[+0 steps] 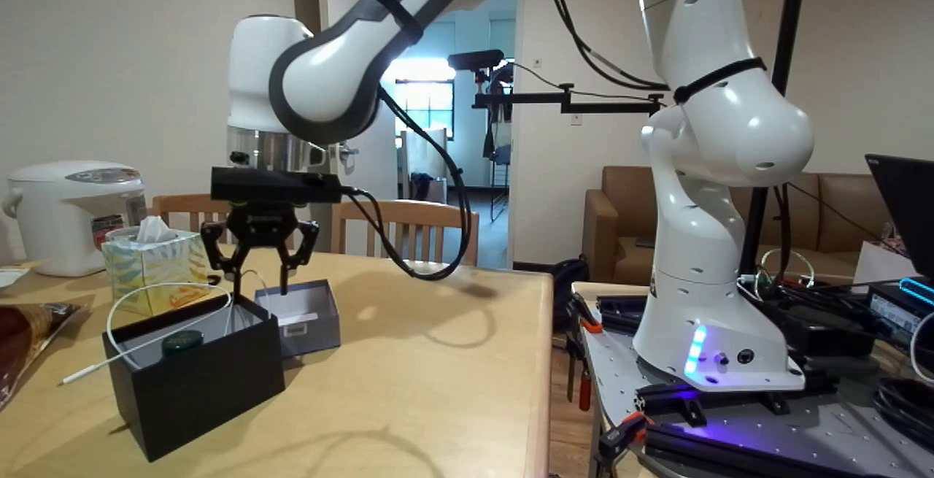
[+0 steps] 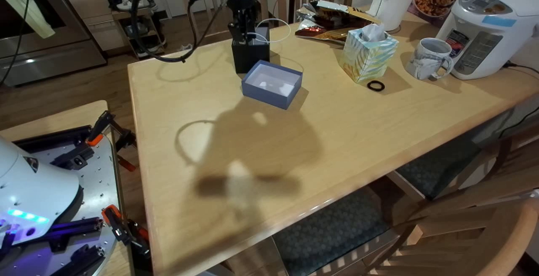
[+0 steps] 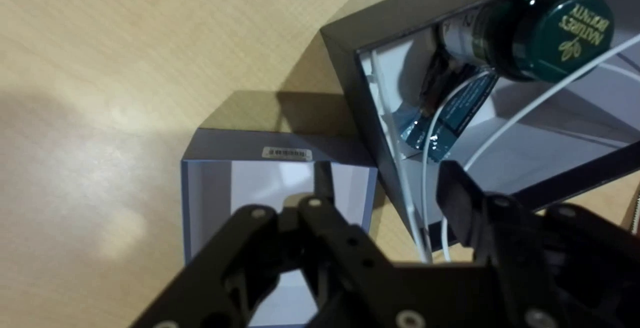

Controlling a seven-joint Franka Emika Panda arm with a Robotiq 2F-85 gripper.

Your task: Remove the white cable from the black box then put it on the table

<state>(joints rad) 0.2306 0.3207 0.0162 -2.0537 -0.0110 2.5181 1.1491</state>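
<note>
The fingers [image 1: 284, 281] stand apart at one end of the black box [image 1: 204, 383], clamped on nothing. The white cable [image 3: 400, 162] lies partly inside, looping up over the rim, with its plug [image 1: 82, 374] poking out past one side. In the wrist view some strands run between the fingers, though depth's hard to judge. Probably best to close on that whole bunch, clear of the box wall, since pinching one strand might leave the rest snagged. After that, a slow, straight lift, high enough that nothing drags on the green-capped bottle [image 3: 562, 37], then over and down onto the desk [image 1: 438, 383].
</note>
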